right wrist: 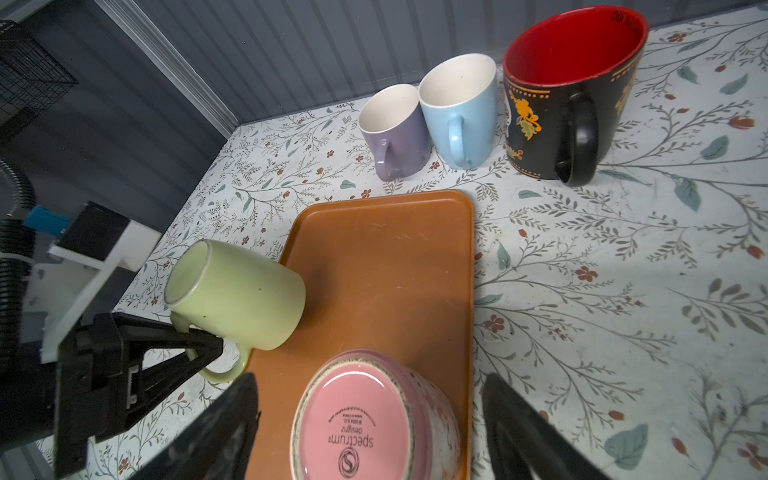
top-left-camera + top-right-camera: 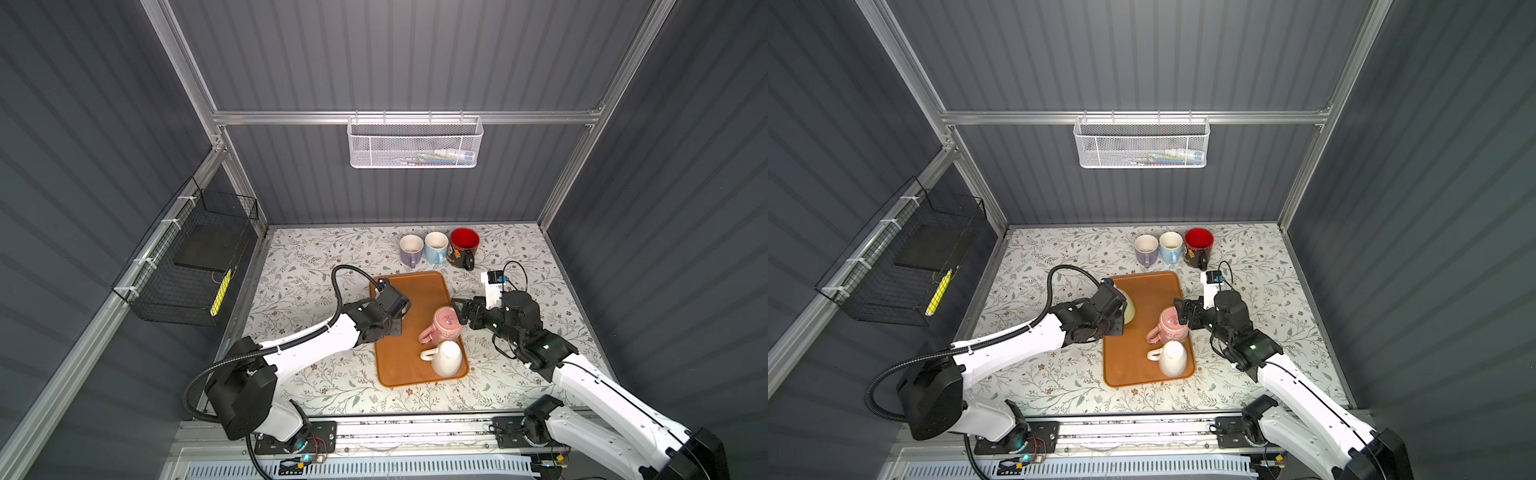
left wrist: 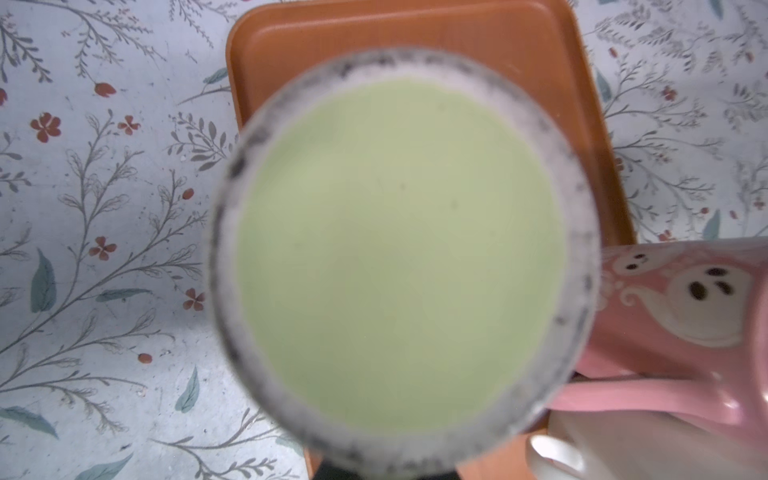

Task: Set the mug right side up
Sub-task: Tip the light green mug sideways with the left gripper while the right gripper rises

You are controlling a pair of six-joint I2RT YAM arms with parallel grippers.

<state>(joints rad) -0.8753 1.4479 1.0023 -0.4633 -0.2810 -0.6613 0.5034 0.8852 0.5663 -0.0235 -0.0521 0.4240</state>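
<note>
My left arm reaches in low from the left side and my left gripper [image 1: 203, 349] is pinching the handle of the green mug [image 1: 241, 295]. The mug is tipped onto its side over the left rim of the orange tray [image 1: 374, 257], its base turned back toward my wrist and its mouth facing across the tray. I cannot tell whether its lip touches the tray. My right arm comes in from the right, wrist bent down, and my right gripper [image 1: 369, 380] stands spread wide in the air above the pink mug [image 1: 353, 428]. That mug sits upside down on the tray, just beside an upturned white mug [image 2: 446, 357] on the near side. The far half of the tray lies bare. Beyond its far edge, on the floral table [image 1: 623, 270], a purple mug [image 1: 395, 124], a blue mug [image 1: 461, 112] and a black mug [image 1: 573, 95] stand upright in a row near the back wall.
</note>
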